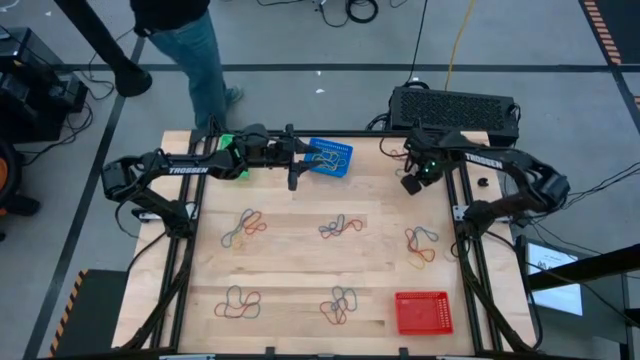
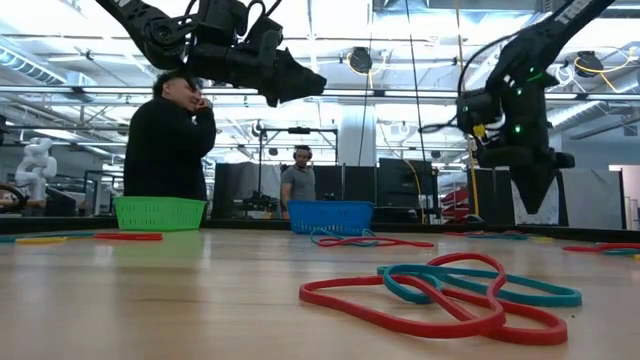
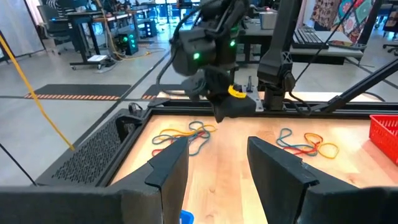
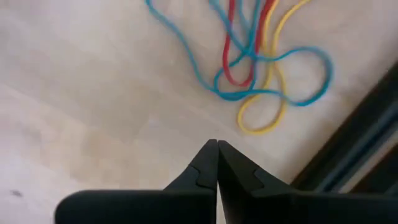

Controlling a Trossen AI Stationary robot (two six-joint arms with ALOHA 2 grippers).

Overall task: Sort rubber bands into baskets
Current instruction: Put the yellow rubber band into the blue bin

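Fingers of the right gripper (image 4: 217,163) are pressed flat together with nothing between them, so no band is held; it hangs point-down above the table's far right corner, just short of a small tangle of blue, red and yellow rubber bands (image 4: 261,68) lying against the table's black frame. That pose reads as a closing that caught nothing, or a poise before a fresh try. The right arm folds in from the right edge, elbow out, wrist turned down.

The left gripper (image 3: 233,165) has its fingers partly open and empty, held level well above the wood beside the blue basket (image 1: 329,157) at the far edge, as if just past a drop. The left arm stretches across from the left edge. The green basket (image 2: 159,213) sits at the far left, the red basket (image 1: 422,312) near the near right corner. Other clusters of bands remain scattered across the table (image 1: 290,260), so sorting looks far from done.
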